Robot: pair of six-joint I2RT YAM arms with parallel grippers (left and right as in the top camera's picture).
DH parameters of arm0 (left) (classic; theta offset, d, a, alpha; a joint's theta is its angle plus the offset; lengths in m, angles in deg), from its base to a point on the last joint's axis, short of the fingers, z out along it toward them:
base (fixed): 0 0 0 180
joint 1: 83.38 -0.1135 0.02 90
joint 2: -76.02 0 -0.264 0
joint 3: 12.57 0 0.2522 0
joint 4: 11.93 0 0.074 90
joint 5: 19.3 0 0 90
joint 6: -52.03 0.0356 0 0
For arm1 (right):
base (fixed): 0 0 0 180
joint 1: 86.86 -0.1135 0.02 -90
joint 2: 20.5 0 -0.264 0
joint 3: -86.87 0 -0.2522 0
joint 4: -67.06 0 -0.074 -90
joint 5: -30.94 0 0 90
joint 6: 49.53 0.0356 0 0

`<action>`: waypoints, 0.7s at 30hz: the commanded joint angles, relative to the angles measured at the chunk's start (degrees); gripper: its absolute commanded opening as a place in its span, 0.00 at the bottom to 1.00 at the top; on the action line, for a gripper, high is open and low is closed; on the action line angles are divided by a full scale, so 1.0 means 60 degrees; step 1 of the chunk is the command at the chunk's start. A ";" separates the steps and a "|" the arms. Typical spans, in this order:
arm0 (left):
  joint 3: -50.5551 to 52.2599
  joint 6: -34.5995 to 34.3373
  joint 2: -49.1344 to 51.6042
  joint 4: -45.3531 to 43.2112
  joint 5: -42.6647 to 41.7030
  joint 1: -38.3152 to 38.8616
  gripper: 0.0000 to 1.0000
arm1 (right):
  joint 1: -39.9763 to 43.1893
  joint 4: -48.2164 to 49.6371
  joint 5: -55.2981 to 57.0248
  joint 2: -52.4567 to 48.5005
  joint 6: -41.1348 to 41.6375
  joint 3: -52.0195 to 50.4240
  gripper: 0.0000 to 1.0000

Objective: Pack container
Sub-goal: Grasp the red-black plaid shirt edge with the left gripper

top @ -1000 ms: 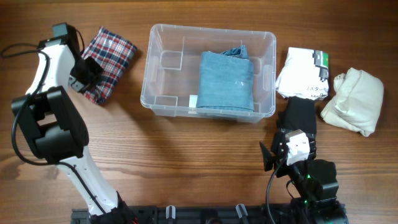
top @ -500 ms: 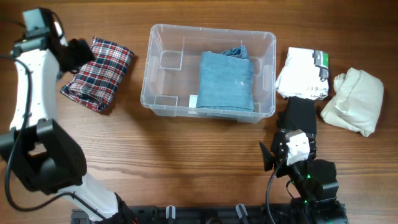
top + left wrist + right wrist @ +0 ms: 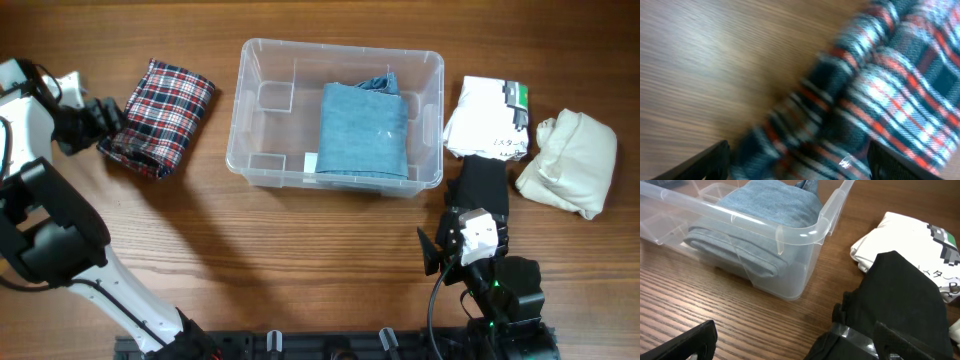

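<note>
The clear plastic container [image 3: 262,60] stands at the table's centre with a folded blue denim garment [image 3: 363,130] in its right half; its near corner [image 3: 805,230] shows in the right wrist view. A folded plaid cloth [image 3: 160,115] lies left of the container. My left gripper [image 3: 112,118] is at that cloth's left edge, open. In the left wrist view the plaid cloth [image 3: 880,85] fills the space between the spread fingers [image 3: 705,162] of the left gripper [image 3: 800,165]. My right gripper [image 3: 466,228] rests open at the near right, and its fingertips [image 3: 690,340] frame wood and part of a black garment.
A black garment [image 3: 483,185] lies just ahead of the right gripper and shows as the black garment [image 3: 905,295] in the right wrist view. A white packaged shirt [image 3: 488,118] and a cream cloth bundle [image 3: 567,160] sit right of the container.
The left gripper has opened, let go of the plaid cloth and swung to its left edge. The cloth has shifted slightly left. The right arm has not moved.
</note>
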 commanded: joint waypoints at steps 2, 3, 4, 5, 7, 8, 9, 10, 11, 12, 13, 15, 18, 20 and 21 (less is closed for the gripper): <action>0.0004 0.0353 0.0310 0.1086 -0.2291 0.0175 0.88 | 0.0047 0.0018 -0.0087 0.0076 0.0098 0.0015 1.00; 0.0004 0.0353 0.0288 0.1341 -0.2561 0.0171 0.87 | 0.0047 0.0018 -0.0087 0.0076 0.0098 0.0015 1.00; 0.0000 0.0353 0.0273 0.1559 -0.2721 0.0157 0.86 | 0.0047 0.0018 -0.0087 0.0076 0.0095 0.0015 1.00; 0.0000 0.0353 0.0237 0.1741 -0.2845 0.0135 0.85 | 0.0047 0.0018 -0.0087 0.0076 0.0098 0.0015 1.00; -0.0018 0.0353 0.0135 0.2200 -0.3231 0.0073 0.83 | 0.0047 0.0018 -0.0087 0.0076 0.0095 0.0015 1.00; -0.0018 0.0350 0.0029 0.2342 -0.3333 0.0015 0.81 | 0.0047 0.0018 -0.0087 0.0076 0.0098 0.0015 1.00; -0.0018 0.0353 -0.0098 0.2353 -0.3322 -0.0073 0.81 | 0.0047 0.0018 -0.0087 0.0076 0.0098 0.0015 1.00; -0.0018 0.0350 -0.0178 0.2244 -0.3246 -0.0146 0.81 | 0.0047 0.0018 -0.0087 0.0076 0.0098 0.0015 1.00; -0.0018 0.0346 -0.0251 0.1985 -0.3078 -0.0237 0.88 | 0.0047 0.0018 -0.0087 0.0076 0.0098 0.0015 1.00; -0.0018 0.0346 -0.0266 0.1730 -0.2973 -0.0288 0.90 | 0.0047 0.0018 -0.0087 0.0076 0.0098 0.0015 1.00; -0.0015 0.0357 -0.0262 0.1410 -0.2922 -0.0302 0.93 | 0.0047 0.0018 -0.0087 0.0076 0.0098 0.0015 1.00; -0.0007 0.0350 -0.0146 0.0776 -0.2867 -0.0255 1.00 | 0.0047 0.0018 -0.0087 0.0076 0.0095 0.0015 1.00; -0.0004 0.0324 0.0135 -0.0109 -0.2849 -0.0007 1.00 | 0.0047 0.0018 -0.0087 0.0076 0.0098 0.0015 1.00; -0.0007 0.0321 0.0321 -0.0612 -0.2820 0.0244 1.00 | 0.0047 0.0018 -0.0087 0.0076 0.0095 0.0015 1.00; -0.0004 0.0321 0.0426 -0.0710 -0.2779 0.0353 0.99 | 0.0047 0.0018 -0.0087 0.0076 0.0098 0.0015 1.00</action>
